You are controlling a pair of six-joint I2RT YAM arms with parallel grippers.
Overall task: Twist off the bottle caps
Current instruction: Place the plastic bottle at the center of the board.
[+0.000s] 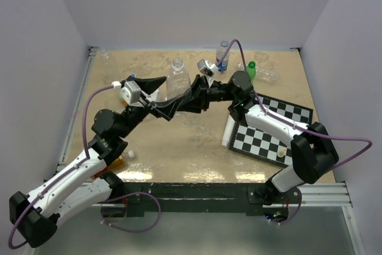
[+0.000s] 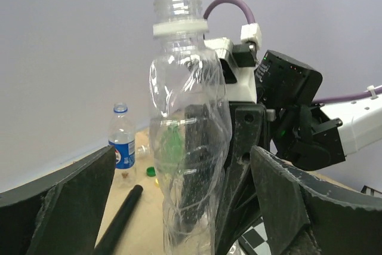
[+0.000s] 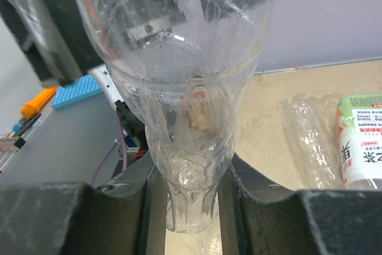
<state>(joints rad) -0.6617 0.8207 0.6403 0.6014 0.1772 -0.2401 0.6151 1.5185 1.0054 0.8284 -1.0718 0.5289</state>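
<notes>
A clear crumpled bottle [image 1: 178, 80] is held upright above mid-table, its neck open with no cap on it, only a white ring [image 2: 179, 27]. My right gripper [image 1: 186, 101] is shut on the bottle's lower part [image 3: 192, 189], with both fingers pressed against it. My left gripper [image 1: 169, 95] is open. Its fingers [image 2: 59, 207] stand wide on either side of the bottle [image 2: 188, 147] without touching it. An orange bottle with a white cap [image 1: 131, 154] lies by the left arm. A blue-capped, blue-labelled bottle [image 1: 224, 55] stands at the back.
A green-capped bottle [image 1: 251, 70] and a clear bottle [image 1: 270, 76] lie at the back right, and another clear one [image 1: 105, 55] at the back left. A chessboard [image 1: 280, 129] and a white tube [image 1: 228, 131] lie at the right. A black microphone [image 2: 119, 219] and a green cap [image 2: 151, 171] lie behind the bottle.
</notes>
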